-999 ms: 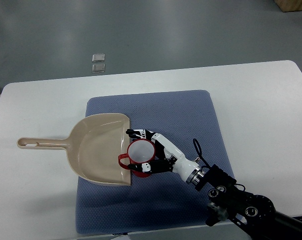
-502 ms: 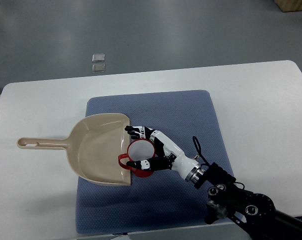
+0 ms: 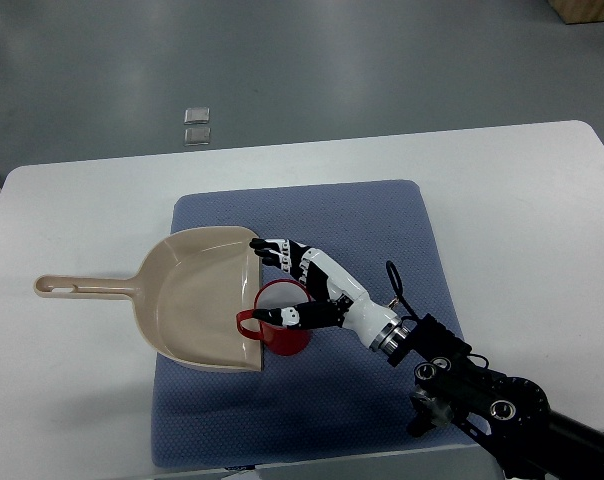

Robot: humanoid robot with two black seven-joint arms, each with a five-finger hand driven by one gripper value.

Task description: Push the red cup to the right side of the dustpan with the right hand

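The red cup (image 3: 282,330) stands on the blue mat (image 3: 382,230), upright, touching the front lip of the beige dustpan (image 3: 197,295). Its handle points left over the dustpan's edge. My right hand (image 3: 287,285) reaches in from the lower right, with its fingers (image 3: 274,250) spread over the cup's far side and the thumb at its near rim. The hand touches the cup but does not close around it. The left arm does not show.
The dustpan's handle (image 3: 82,288) runs left onto the white table (image 3: 522,210). Two small clear pieces (image 3: 197,124) lie on the floor beyond the table. The mat's right half is bare.
The hand has lifted and stretched its fingers farther over the cup. The cup has stayed upright and in place, showing more of its red wall.
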